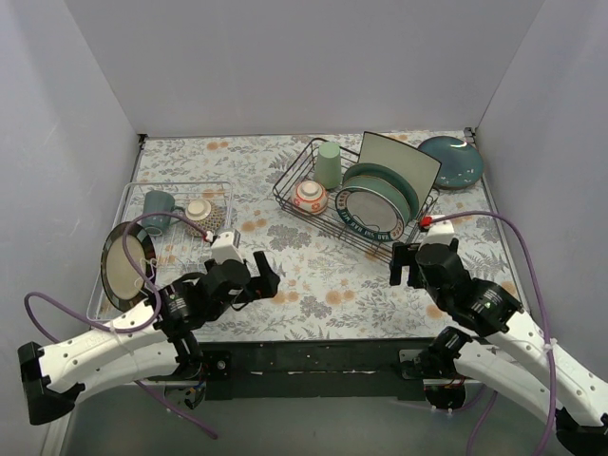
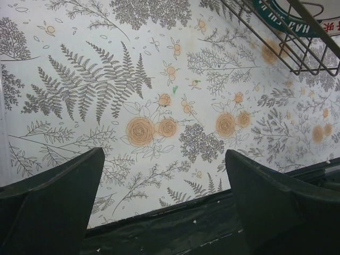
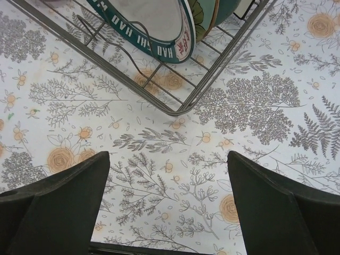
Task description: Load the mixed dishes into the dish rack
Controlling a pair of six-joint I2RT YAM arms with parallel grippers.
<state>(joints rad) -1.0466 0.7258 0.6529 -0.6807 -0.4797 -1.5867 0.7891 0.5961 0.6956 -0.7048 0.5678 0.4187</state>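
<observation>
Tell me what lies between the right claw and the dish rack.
Only bare floral tablecloth separates the right claw and the dish rack, seen in the right wrist view.

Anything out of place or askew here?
A round dark-teal plate lies outside the black wire dish rack, past its far right corner. A dark-rimmed cream plate sits tilted at the pale wire tray's left edge.

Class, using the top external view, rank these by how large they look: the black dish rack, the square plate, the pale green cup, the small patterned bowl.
Largest: black dish rack.
Next: square plate.
Smallest: pale green cup and small patterned bowl, too alike to rank; the cup looks taller, the bowl wider.
</observation>
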